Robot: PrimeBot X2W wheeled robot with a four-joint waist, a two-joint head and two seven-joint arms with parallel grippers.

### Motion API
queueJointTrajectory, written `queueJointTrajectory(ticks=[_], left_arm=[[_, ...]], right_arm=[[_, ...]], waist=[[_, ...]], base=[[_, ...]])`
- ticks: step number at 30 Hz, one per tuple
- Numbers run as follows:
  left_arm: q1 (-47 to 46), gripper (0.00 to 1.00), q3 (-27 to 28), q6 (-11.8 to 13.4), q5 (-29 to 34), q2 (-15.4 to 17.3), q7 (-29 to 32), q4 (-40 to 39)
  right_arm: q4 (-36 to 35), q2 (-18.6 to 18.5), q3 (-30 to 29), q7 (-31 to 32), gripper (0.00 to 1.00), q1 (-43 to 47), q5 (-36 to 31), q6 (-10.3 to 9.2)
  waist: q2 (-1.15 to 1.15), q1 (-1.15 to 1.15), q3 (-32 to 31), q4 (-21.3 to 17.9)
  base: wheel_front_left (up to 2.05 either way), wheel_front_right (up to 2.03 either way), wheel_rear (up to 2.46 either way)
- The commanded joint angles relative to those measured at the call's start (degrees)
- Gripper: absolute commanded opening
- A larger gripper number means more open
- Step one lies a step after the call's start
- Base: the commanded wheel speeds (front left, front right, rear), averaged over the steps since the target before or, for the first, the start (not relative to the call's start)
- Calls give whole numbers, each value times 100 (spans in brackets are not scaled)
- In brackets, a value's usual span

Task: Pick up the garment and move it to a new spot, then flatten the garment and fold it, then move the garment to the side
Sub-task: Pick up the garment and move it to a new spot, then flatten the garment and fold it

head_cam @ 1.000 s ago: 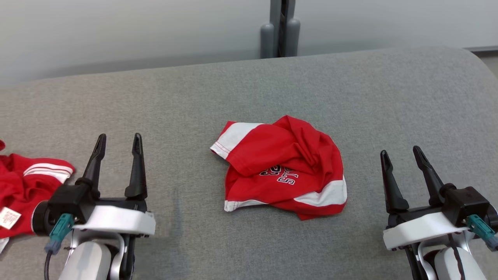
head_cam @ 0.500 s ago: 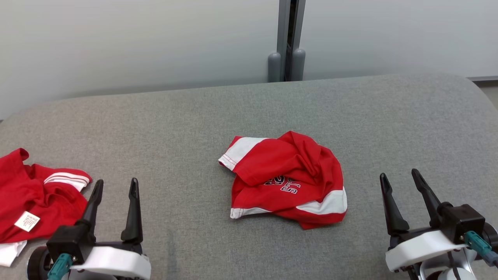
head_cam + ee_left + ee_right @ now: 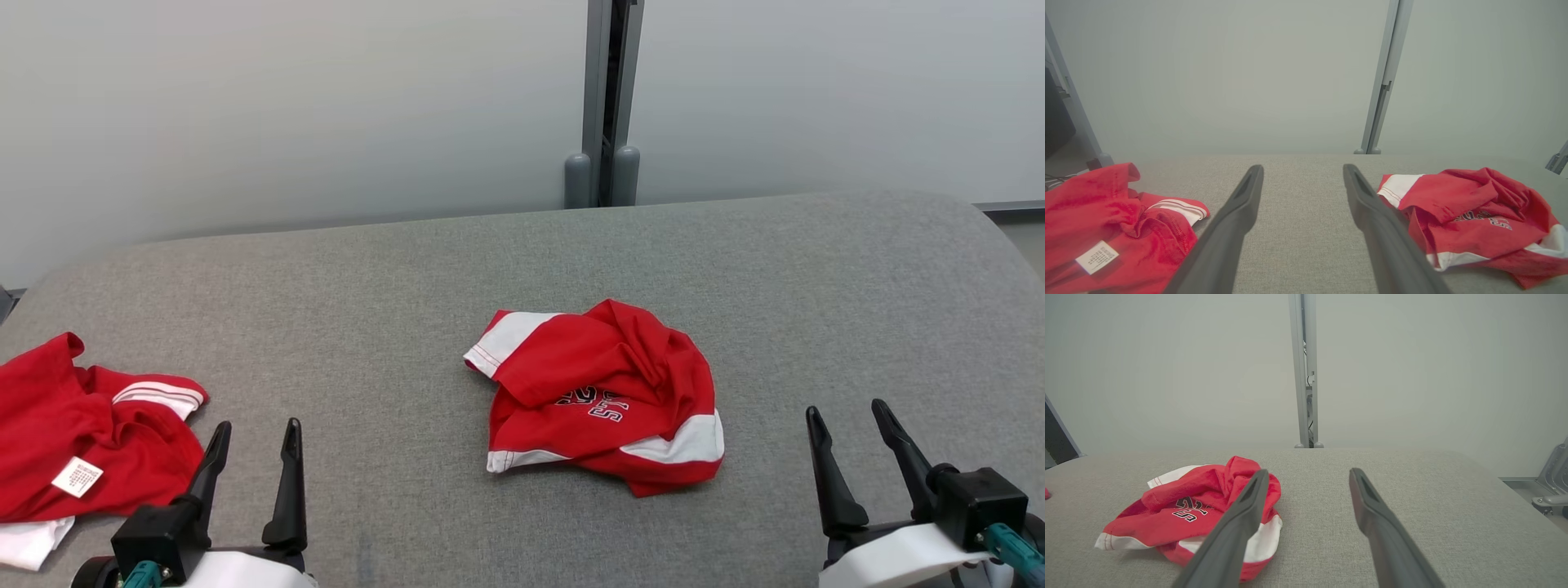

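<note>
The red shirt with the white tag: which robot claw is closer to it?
Left. The left gripper sits beside the tagged shirt; the right gripper is far off to its right.

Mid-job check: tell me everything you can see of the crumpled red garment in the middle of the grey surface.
The red garment looks like soft knit cloth, bright red with white panels, red stitching along one white edge, and dark-and-white lettering partly hidden in the folds. It lies crumpled in a loose heap, not flattened, at the middle of the grey fabric surface, which is the one thing touching it. The left gripper and right gripper, both open, stand clear of it.
</note>
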Motion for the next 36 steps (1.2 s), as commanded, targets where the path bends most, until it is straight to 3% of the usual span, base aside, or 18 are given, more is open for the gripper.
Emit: queueJointTrajectory(ticks=[1,36], left_arm=[[81,100,8,32,-30,40,13,-31],[-46,100,-83,172,-94,78,71,28]], right_arm=[[-40,-10,-24,30,100,71,36,1],[-163,-3,-30,159,100,136,116,1]], waist=[[0,0,-13,2],[0,0,-6,126]], base=[[0,0,0],[0,0,0]])
